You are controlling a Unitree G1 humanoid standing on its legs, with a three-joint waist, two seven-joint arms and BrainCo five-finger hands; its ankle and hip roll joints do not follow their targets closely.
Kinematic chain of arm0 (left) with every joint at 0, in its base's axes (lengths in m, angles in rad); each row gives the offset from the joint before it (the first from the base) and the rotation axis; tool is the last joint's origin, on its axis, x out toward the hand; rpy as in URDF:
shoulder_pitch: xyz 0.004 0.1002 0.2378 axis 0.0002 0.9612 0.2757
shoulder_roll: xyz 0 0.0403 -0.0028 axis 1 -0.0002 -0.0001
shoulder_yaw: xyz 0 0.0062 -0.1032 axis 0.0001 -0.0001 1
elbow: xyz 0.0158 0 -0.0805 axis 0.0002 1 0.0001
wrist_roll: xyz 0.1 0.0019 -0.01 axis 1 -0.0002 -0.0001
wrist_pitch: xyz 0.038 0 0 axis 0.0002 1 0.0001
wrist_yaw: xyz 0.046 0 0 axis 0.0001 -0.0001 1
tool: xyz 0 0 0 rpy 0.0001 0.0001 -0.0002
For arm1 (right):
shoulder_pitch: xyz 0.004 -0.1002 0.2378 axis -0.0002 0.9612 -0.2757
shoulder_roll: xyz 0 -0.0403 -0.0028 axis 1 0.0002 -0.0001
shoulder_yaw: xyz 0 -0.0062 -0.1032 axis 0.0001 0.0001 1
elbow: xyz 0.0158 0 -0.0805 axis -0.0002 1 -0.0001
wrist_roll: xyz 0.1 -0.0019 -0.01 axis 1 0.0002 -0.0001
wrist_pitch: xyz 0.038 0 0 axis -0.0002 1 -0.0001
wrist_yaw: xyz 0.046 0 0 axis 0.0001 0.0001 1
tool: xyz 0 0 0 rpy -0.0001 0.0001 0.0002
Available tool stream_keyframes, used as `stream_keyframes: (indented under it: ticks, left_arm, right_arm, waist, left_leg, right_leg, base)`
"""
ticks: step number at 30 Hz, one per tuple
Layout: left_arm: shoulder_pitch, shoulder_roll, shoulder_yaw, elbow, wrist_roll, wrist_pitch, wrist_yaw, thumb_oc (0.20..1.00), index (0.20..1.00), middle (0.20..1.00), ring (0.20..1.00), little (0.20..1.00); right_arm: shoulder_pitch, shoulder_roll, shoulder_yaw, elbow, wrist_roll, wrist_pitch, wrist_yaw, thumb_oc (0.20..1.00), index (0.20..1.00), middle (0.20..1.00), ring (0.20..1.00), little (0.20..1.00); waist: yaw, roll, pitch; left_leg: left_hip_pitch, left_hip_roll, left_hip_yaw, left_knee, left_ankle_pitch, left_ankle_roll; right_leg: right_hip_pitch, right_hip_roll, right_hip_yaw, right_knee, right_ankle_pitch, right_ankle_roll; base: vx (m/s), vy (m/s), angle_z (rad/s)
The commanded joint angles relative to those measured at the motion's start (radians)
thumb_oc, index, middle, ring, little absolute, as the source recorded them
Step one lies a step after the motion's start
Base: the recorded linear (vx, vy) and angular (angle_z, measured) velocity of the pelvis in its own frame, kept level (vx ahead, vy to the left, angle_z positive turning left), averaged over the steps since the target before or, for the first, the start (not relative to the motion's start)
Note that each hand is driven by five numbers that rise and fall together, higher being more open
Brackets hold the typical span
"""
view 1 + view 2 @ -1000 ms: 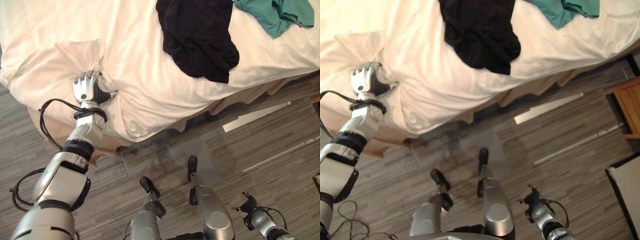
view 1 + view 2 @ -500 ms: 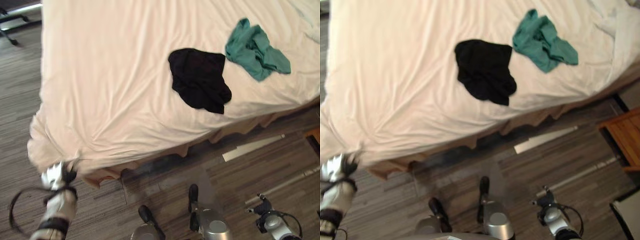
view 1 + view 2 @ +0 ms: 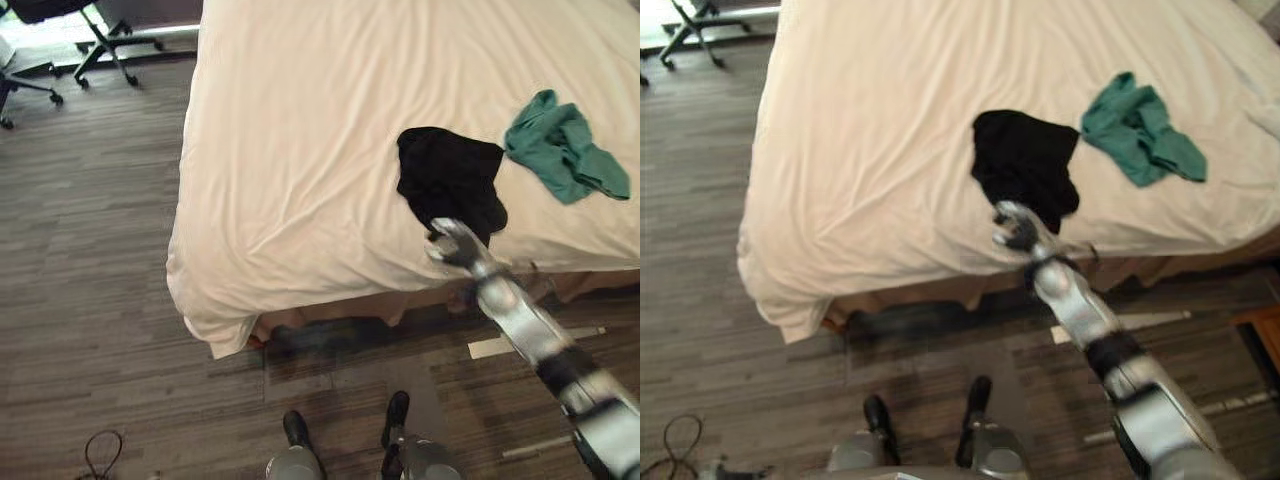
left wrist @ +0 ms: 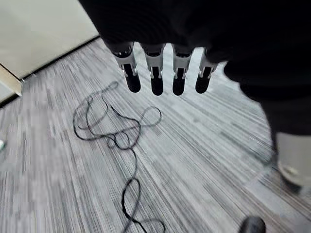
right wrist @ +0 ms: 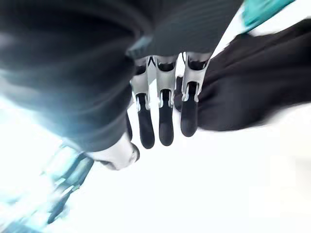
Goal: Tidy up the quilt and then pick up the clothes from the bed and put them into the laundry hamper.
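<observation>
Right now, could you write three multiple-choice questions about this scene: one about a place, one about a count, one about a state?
1. Where is the right hand?
A. At the near edge of the black garment
B. On the green garment
C. On the floor

2. How many garments lie on the quilt?
A. One
B. Two
C. Four

3. How is the left hand?
A. Clutching cloth
B. Open, over the floor
C. Curled into a fist

Answers: 1 A, the hand is by its near hem; 2 B, one black, one green; 3 B, straight fingers holding nothing.

Silver arm, dark-tipped silver fingers [image 5: 165, 124], dark ribbed cover.
</observation>
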Motion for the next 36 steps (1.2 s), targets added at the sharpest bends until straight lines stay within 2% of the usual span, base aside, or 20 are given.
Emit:
stream_keyframes:
  ticks: [1, 3, 4, 6, 8, 12, 14, 16, 17, 18, 20, 23, 24, 27, 28, 29, 30, 32, 33, 36]
  left_arm:
    - [-0.192, 0.081, -0.144, -0.001, -0.034, -0.036, 0.06, 1.0, 1.0, 1.0, 1.0, 1.0]
    - [-0.223, 0.076, -0.184, -0.01, -0.032, -0.042, 0.065, 1.0, 1.0, 1.0, 1.0, 1.0]
    - [-0.294, 0.06, -0.274, -0.037, -0.021, -0.046, 0.07, 1.0, 1.0, 1.0, 1.0, 1.0]
    - [-0.342, 0.036, -0.333, -0.072, -0.018, -0.048, 0.079, 1.0, 1.0, 1.0, 1.0, 1.0]
    - [-0.368, 0.021, -0.366, -0.1, -0.016, -0.051, 0.089, 1.0, 1.0, 1.0, 1.0, 1.0]
    - [-0.383, -0.029, -0.41, -0.11, -0.02, -0.034, 0.105, 1.0, 1.0, 1.0, 1.0, 1.0]
    - [-0.355, -0.062, -0.389, -0.055, -0.01, -0.016, 0.102, 1.0, 1.0, 1.0, 1.0, 1.0]
    - [-0.342, -0.073, -0.367, -0.042, -0.022, -0.016, 0.093, 1.0, 1.0, 1.0, 1.0, 1.0]
    - [-0.339, -0.075, -0.367, -0.042, -0.022, -0.016, 0.093, 1.0, 1.0, 1.0, 1.0, 1.0]
    - [-0.335, -0.081, -0.348, -0.035, -0.032, -0.021, 0.082, 1.0, 1.0, 1.0, 1.0, 1.0]
    - [-0.329, -0.086, -0.341, -0.035, -0.038, -0.023, 0.076, 1.0, 1.0, 1.0, 1.0, 1.0]
    - [-0.328, -0.075, -0.308, -0.039, -0.059, -0.025, 0.082, 1.0, 1.0, 1.0, 1.0, 1.0]
    - [-0.329, -0.067, -0.283, -0.043, -0.072, -0.024, 0.094, 1.0, 1.0, 1.0, 1.0, 1.0]
    - [-0.339, -0.067, -0.266, -0.048, -0.104, -0.023, 0.114, 1.0, 1.0, 1.0, 1.0, 1.0]
    - [-0.324, -0.067, -0.264, -0.057, -0.108, -0.023, 0.112, 1.0, 1.0, 1.0, 1.0, 1.0]
    - [-0.325, -0.067, -0.265, -0.057, -0.108, -0.023, 0.112, 1.0, 1.0, 1.0, 1.0, 1.0]
    - [-0.323, -0.067, -0.258, -0.06, -0.118, -0.024, 0.11, 1.0, 1.0, 1.0, 1.0, 1.0]
    - [-0.324, -0.069, -0.257, -0.06, -0.121, -0.023, 0.108, 1.0, 1.0, 1.0, 1.0, 1.0]
    - [-0.319, -0.076, -0.255, -0.066, -0.123, -0.02, 0.109, 1.0, 1.0, 1.0, 1.0, 1.0]
    - [-0.308, -0.078, -0.246, -0.077, -0.119, -0.017, 0.107, 1.0, 1.0, 1.0, 1.0, 1.0]
  right_arm:
    - [-0.357, 0.017, 0.076, 0.098, 0.063, -0.032, -0.048, 0.2, 0.2, 0.2, 0.2, 0.2]
    - [-0.429, 0.044, 0.099, 0.156, 0.076, -0.03, -0.056, 0.2, 0.2, 0.2, 0.2, 0.2]
    - [-0.508, 0.119, 0.134, 0.264, 0.085, -0.021, -0.073, 0.2, 0.2, 0.2, 0.2, 0.2]
    - [-0.528, 0.161, 0.148, 0.332, 0.083, -0.007, -0.083, 0.2, 0.2, 0.2, 0.2, 0.2]
    - [-0.516, 0.19, 0.155, 0.351, 0.078, 0.001, -0.087, 0.2, 0.2, 0.2, 0.2, 0.2]
    - [-0.388, 0.353, 0.159, 0.41, 0.115, 0.032, -0.042, 0.2, 0.2, 0.2, 0.2, 0.2]
    - [-0.172, 0.484, 0.247, 0.364, 0.142, 0.049, 0.099, 0.2, 0.2, 0.2, 0.2, 0.2]
    - [-0.053, 0.506, 0.325, 0.277, 0.196, 0.063, 0.216, 0.2, 0.2, 0.2, 0.2, 0.2]
    - [-0.049, 0.504, 0.328, 0.273, 0.197, 0.065, 0.217, 0.2, 0.2, 0.2, 0.2, 0.2]
    - [0.053, 0.522, 0.388, 0.18, 0.297, 0.07, 0.312, 0.2, 0.2, 0.2, 0.2, 0.2]
    - [0.085, 0.524, 0.404, 0.13, 0.358, 0.061, 0.331, 0.2, 0.2, 0.2, 0.2, 0.2]
    - [0.054, 0.505, 0.376, -0.029, 0.453, -0.015, 0.314, 0.2, 0.2, 0.2, 0.2, 0.2]
    - [0.0, 0.45, 0.321, -0.109, 0.445, -0.059, 0.249, 0.2, 0.2, 0.2, 0.2, 0.2]
    - [-0.066, 0.363, 0.179, -0.157, 0.413, -0.111, 0.107, 0.2, 0.2, 0.2, 0.2, 0.2]
    - [-0.139, 0.28, 0.06, -0.094, 0.286, -0.105, -0.037, 0.2, 0.2, 0.2, 0.2, 0.2]
    - [-0.141, 0.28, 0.059, -0.093, 0.286, -0.105, -0.038, 0.2, 0.2, 0.2, 0.2, 0.2]
    - [-0.179, 0.223, -0.003, 0.011, 0.243, -0.071, -0.109, 0.2, 0.2, 0.2, 0.2, 0.2]
    - [-0.184, 0.207, -0.033, 0.062, 0.24, -0.053, -0.131, 0.2, 0.2, 0.2, 0.2, 0.2]
    - [-0.153, 0.197, -0.097, 0.159, 0.256, -0.024, -0.17, 0.2, 0.2, 0.2, 0.2, 0.2]
    - [-0.082, 0.181, -0.158, 0.23, 0.278, -0.008, -0.179, 0.2, 0.2, 0.2, 0.2, 0.2]
  waist:
    - [0.075, 0.02, 0.154]
    - [0.082, 0.024, 0.168]
    - [0.097, 0.034, 0.202]
    - [0.104, 0.044, 0.205]
    - [0.107, 0.05, 0.206]
    - [0.107, 0.063, 0.206]
    - [0.097, 0.052, 0.206]
    - [0.093, 0.048, 0.206]
    - [0.091, 0.049, 0.206]
    - [0.093, 0.044, 0.206]
    - [0.093, 0.045, 0.206]
    - [0.083, 0.044, 0.205]
    - [0.07, 0.039, 0.205]
    - [0.046, 0.031, 0.206]
    - [0.027, 0.035, 0.206]
    - [0.028, 0.035, 0.206]
    - [0.018, 0.041, 0.206]
    - [0.015, 0.043, 0.206]
    - [0.006, 0.048, 0.206]
    - [-0.005, 0.046, 0.206]
  left_leg:
    - [-0.048, 0.041, -0.054, 0.078, -0.048, -0.031]
    - [-0.08, 0.045, -0.059, 0.094, -0.045, -0.032]
    - [-0.142, 0.05, -0.066, 0.106, -0.03, -0.035]
    - [-0.196, 0.048, -0.074, 0.1, -0.016, -0.036]
    - [-0.227, 0.048, -0.079, 0.093, -0.008, -0.036]
    - [-0.268, 0.044, -0.094, 0.085, -0.004, -0.025]
    - [-0.23, 0.044, -0.091, 0.077, -0.013, -0.021]
    - [-0.193, 0.042, -0.091, 0.063, -0.015, -0.022]
    - [-0.189, 0.042, -0.091, 0.061, -0.015, -0.022]
    - [-0.137, 0.039, -0.088, 0.043, -0.016, -0.024]
    - [-0.109, 0.036, -0.087, 0.03, -0.014, -0.026]
    - [-0.05, 0.031, -0.08, 0.007, -0.012, -0.029]
    - [-0.047, 0.031, -0.074, 0.01, -0.015, -0.03]
    - [-0.091, 0.035, -0.068, 0.046, -0.029, -0.028]
    - [-0.178, 0.039, -0.071, 0.09, -0.041, -0.023]
    - [-0.181, 0.039, -0.071, 0.093, -0.042, -0.022]
    - [-0.23, 0.041, -0.069, 0.111, -0.044, -0.021]
    - [-0.241, 0.04, -0.069, 0.115, -0.044, -0.02]
    - [-0.252, 0.037, -0.063, 0.117, -0.048, -0.017]
    - [-0.246, 0.033, -0.058, 0.116, -0.055, -0.014]
  right_leg:
    - [-0.041, -0.095, 0.013, 0.162, -0.169, 0.073]
    - [-0.07, -0.098, 0.006, 0.186, -0.173, 0.071]
    - [-0.125, -0.109, -0.012, 0.217, -0.174, 0.072]
    - [-0.173, -0.114, -0.024, 0.227, -0.173, 0.075]
    - [-0.202, -0.115, -0.032, 0.23, -0.172, 0.076]
    - [-0.249, -0.119, -0.033, 0.264, -0.185, 0.069]
    - [-0.225, -0.117, -0.022, 0.262, -0.188, 0.062]
    - [-0.196, -0.116, -0.021, 0.251, -0.19, 0.061]
    - [-0.193, -0.116, -0.022, 0.25, -0.19, 0.061]
    - [-0.147, -0.115, -0.022, 0.233, -0.19, 0.062]
    - [-0.12, -0.113, -0.023, 0.22, -0.189, 0.063]
    - [-0.064, -0.107, -0.018, 0.185, -0.185, 0.063]
    - [-0.063, -0.104, -0.013, 0.179, -0.182, 0.064]
    - [-0.108, -0.104, 0.0, 0.196, -0.178, 0.062]
    - [-0.19, -0.108, 0.005, 0.22, -0.17, 0.061]
    - [-0.193, -0.108, 0.006, 0.221, -0.171, 0.061]
    - [-0.238, -0.112, 0.011, 0.23, -0.164, 0.064]
    - [-0.251, -0.113, 0.014, 0.234, -0.162, 0.065]
    - [-0.264, -0.115, 0.02, 0.233, -0.159, 0.069]
    - [-0.261, -0.117, 0.027, 0.229, -0.16, 0.071]
  base:
    - [-0.14, -0.039, 0.44]
    - [-0.08, -0.009, 0.2]
    - [-0.1, -0.003, 0.19]
    - [-0.08, -0.008, 0.2]
    - [-0.04, -0.009, 0.28]
    - [-0.02, 0.005, 0.25]
    - [0.03, 0.006, -0.13]
    - [0.04, -0.003, -0.11]
    - [0.06, -0.011, -0.2]
    - [0.05, -0.01, -0.17]
    - [0.07, -0.017, -0.06]
    - [0.04, -0.013, 0.02]
    - [0.0, 0.001, -0.07]
    - [-0.04, 0.004, -0.12]
    - [-0.07, -0.005, -0.28]
    - [-0.09, 0.026, -0.33]
    - [-0.03, 0.025, -0.19]
    - [-0.01, 0.047, -0.08]
    - [0.01, 0.056, 0.03]
    - [0.03, 0.083, 0.1]
